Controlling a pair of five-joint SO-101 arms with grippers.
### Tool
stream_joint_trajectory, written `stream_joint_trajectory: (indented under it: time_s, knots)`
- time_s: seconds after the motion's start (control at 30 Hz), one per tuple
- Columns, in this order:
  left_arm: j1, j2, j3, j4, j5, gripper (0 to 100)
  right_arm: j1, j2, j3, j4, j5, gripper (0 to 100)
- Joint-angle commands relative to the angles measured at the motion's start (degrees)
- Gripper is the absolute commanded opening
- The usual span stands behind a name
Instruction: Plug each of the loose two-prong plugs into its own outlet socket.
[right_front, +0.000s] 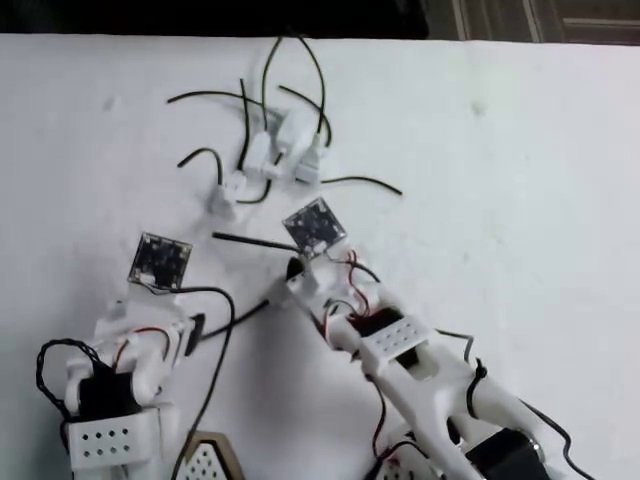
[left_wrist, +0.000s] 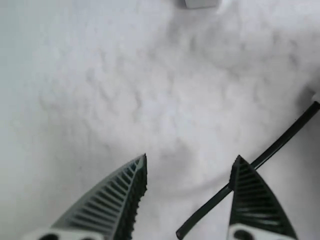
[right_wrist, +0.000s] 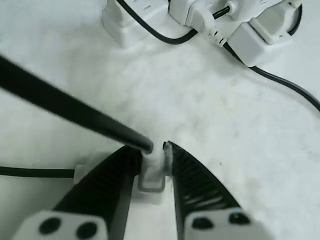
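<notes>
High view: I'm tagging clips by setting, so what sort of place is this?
Probably a robotics test bench: white table, sockets with short cords, right gripper clamping a plug.

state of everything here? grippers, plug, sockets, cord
left gripper: open, empty
right gripper: shut on white plug
white plug: gripped, in no socket
black cord: lying on the table by the left gripper
outlet sockets: clustered on the table beyond the held plug
</notes>
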Motion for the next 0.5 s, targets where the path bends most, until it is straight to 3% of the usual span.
stream_joint_trajectory:
  time_s: [0.0,0.33,0.47]
  knots:
    - [-0.2,-0.7,-0.4,0.2,0.0,27,0.4,0.4,-2.1,9.7,0.5,1.7]
    - [-0.2,-0.7,-0.4,0.1,0.0,27,0.7,0.0,-2.5,14.4,0.5,1.9]
    - [-0.2,-0.7,-0.4,0.1,0.0,27,0.7,0.0,-2.5,14.4,0.3,9.1]
